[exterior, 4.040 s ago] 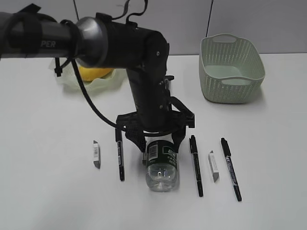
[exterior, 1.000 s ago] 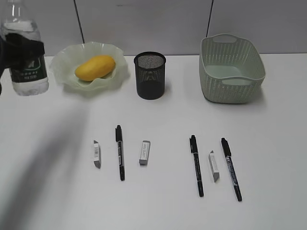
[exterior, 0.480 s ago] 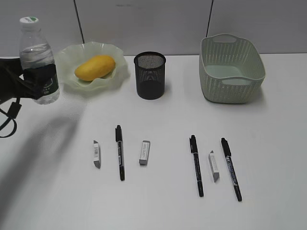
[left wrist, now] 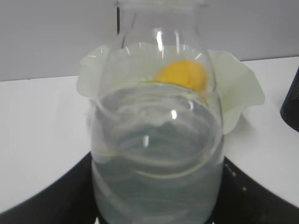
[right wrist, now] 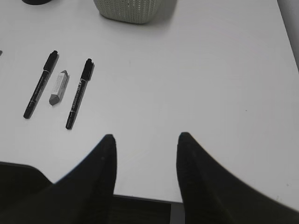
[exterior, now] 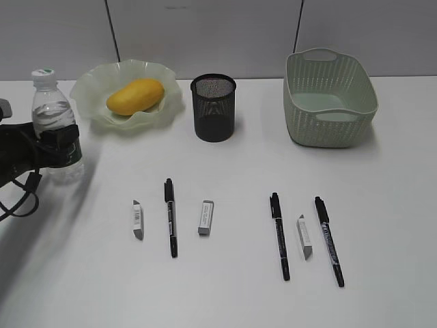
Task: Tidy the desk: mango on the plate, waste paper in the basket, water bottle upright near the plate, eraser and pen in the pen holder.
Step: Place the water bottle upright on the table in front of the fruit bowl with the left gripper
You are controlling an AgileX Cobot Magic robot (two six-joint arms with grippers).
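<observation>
My left gripper [exterior: 57, 153] is shut on the water bottle [exterior: 53, 123], which stands upright just left of the plate [exterior: 89, 87]; its base is at or barely above the desk [exterior: 225, 294]. The mango [exterior: 135, 96] lies on the plate. Up close, the bottle [left wrist: 156, 154] fills the left wrist view with the mango [left wrist: 183, 74] behind it. Three pens [exterior: 170, 217] [exterior: 279, 235] [exterior: 328, 240] and three erasers [exterior: 137, 219] [exterior: 205, 217] [exterior: 304, 236] lie flat. The pen holder [exterior: 214, 108] stands mid-back. My right gripper [right wrist: 145, 137] is open over the desk's front edge. Waste paper is out of view.
The basket [exterior: 329, 96] sits at the back right, and its base shows in the right wrist view as the basket [right wrist: 131, 9]. Two pens [right wrist: 40, 84] [right wrist: 79, 93] and an eraser [right wrist: 58, 87] lie ahead and left of my right gripper.
The bottle, first lying among the pens, was carried to the far left and has come down and slightly right beside the plate over the last second.
</observation>
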